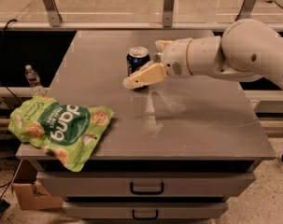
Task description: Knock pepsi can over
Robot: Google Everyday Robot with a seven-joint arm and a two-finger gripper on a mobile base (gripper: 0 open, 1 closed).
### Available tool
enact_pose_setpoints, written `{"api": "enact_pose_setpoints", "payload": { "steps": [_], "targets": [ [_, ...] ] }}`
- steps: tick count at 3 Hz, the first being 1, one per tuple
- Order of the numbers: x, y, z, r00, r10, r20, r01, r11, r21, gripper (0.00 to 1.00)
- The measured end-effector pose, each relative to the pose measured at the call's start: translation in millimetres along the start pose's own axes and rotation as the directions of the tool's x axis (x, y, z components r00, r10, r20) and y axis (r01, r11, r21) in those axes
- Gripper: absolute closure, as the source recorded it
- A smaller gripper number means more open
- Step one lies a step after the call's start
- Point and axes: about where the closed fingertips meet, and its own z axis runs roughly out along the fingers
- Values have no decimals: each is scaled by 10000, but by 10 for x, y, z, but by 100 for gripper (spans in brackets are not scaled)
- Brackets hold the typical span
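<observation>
As the arm (234, 50) reaches leftward, its spread pincer (143, 63) is around the pepsi can (137, 56).

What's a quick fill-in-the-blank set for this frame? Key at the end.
1. The pepsi can stands ____ on the grey table.
2. The open pincer is right at the ____, far from the snack bag.
3. The snack bag, overhanging the table's near edge, is ____ in colour.
4. The drawers under the table show ____ handles.
Missing words: upright; can; green; two.
</observation>
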Motion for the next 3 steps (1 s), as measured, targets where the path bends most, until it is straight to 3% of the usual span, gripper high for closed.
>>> {"api": "enact_pose_setpoints", "payload": {
  "steps": [1, 3],
  "targets": [
    [0, -34, 101, 9996, -1, 292, -2, 10000, 77, 16],
    [5, -65, 159, 9977, 206, 641, -211, 9997, 76, 62]
  ]
}}
